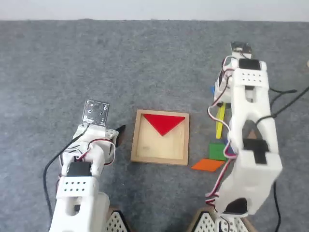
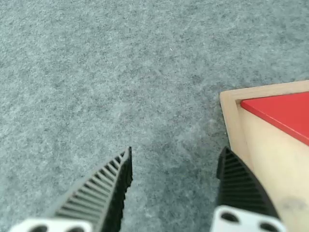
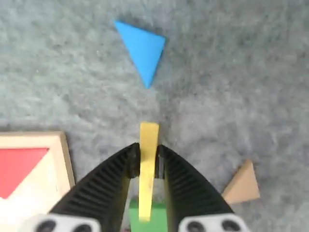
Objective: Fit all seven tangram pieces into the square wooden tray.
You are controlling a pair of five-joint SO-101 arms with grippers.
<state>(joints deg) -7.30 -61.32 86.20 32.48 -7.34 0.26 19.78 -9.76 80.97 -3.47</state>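
Two arms stand over the grey, felt-covered desk (image 1: 96, 63), with the square wooden tray (image 1: 136, 145) between them. A red triangle (image 1: 163, 123) already lies in the tray, its long side against the far wall, and the rest of the tray floor is bare wood. The left fingers (image 2: 113, 179) are spread wide with nothing between them, hovering just beside the tray's outer corner. On the tray's other side, the right fingers (image 3: 178, 176) are closed on a yellow piece (image 3: 148, 137), which stands edge-on between them and is pinched across its flat faces. Near it lie a green piece (image 1: 217, 151) and an orange piece (image 1: 205, 165), touching at a corner. A blue triangle (image 3: 142, 46) lies farther out, and a small tan triangle (image 3: 241, 186) lies off to one side. These pieces look thin, stiff, light and smooth-painted. They seem likely to slip or swivel in a light pinch, so a grip near the middle, squarely across the faces or opposite edges, looks safest.
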